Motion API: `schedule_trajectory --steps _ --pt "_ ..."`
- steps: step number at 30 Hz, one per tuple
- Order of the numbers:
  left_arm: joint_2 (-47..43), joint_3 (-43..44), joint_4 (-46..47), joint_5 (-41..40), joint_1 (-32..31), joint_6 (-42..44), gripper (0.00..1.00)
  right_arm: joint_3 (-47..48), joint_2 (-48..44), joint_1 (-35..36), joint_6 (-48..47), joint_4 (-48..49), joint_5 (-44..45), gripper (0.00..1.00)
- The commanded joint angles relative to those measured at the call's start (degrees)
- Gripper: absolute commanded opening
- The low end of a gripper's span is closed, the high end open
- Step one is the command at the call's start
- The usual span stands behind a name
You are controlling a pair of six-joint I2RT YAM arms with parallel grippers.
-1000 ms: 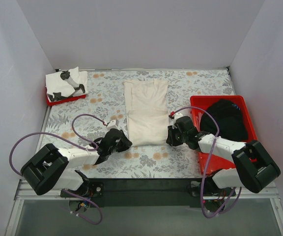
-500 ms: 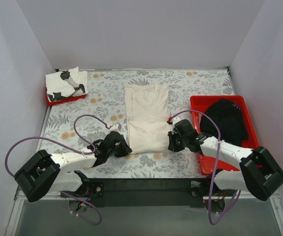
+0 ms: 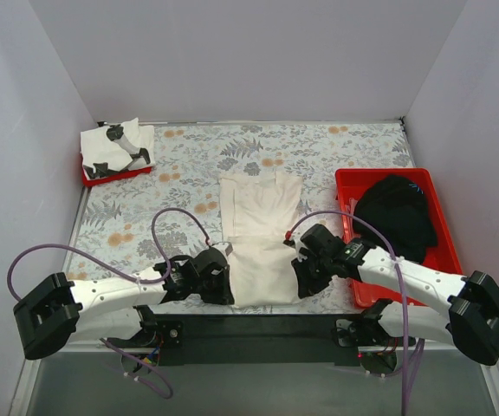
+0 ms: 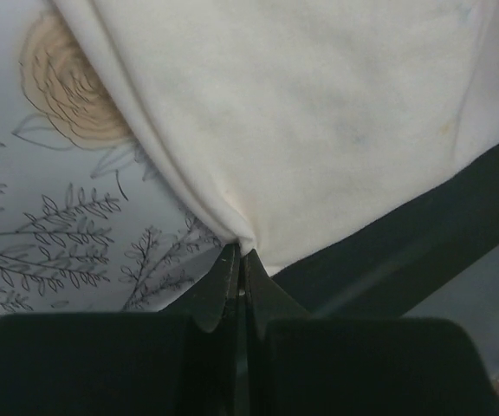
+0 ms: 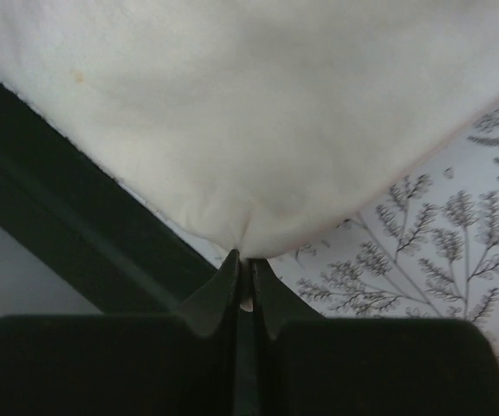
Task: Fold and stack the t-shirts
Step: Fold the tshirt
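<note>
Readable text: none in any view
cream t-shirt (image 3: 262, 234): plain cloth, no print
white t-shirt (image 3: 115, 143): black marks, too small to read as letters
bench (image 3: 189, 173): flower and leaf pattern only
red tray (image 3: 346, 186): no lettering shown

Plain lilac walls (image 3: 232, 61), floral table (image 3: 189, 165), black rail (image 3: 258, 331)

Items in view: 3 t-shirts, being 1 cream t-shirt (image 3: 262, 230), 1 white t-shirt with black marks (image 3: 102, 143) and 1 black t-shirt (image 3: 397, 212); 2 trays, being 1 left red tray (image 3: 115, 177) and 1 right red tray (image 3: 346, 186); 2 grippers, being 1 left gripper (image 4: 239, 256) and 1 right gripper (image 5: 243, 260); and 1 floral table (image 3: 336, 143).
</note>
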Motion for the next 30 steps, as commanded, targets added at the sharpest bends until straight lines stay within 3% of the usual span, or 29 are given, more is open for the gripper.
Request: schedule_trajectory --steps 1,9,15,23,30 --pt "-2.3 3.3 -9.1 5.1 -2.8 -0.5 0.0 3.2 -1.6 2.7 1.3 -7.2 -6.4 0.01" --pt "-5.4 6.8 -14.4 20.0 -5.3 2.2 0.0 5.9 -0.4 8.5 -3.0 -16.2 -17.3 0.01" --pt "-8.7 5.7 -15.3 25.9 -6.3 1.9 0.0 7.9 -1.7 8.6 -7.1 -19.3 -24.3 0.01" --pt "-27.4 6.9 -15.0 22.5 -6.3 -5.7 0.0 18.0 -5.5 8.5 -6.7 -22.0 -23.7 0.01" --pt "-34.1 8.6 -10.5 4.0 -6.3 -5.3 0.0 27.4 -3.7 7.0 -7.1 -21.8 -12.1 0.01"
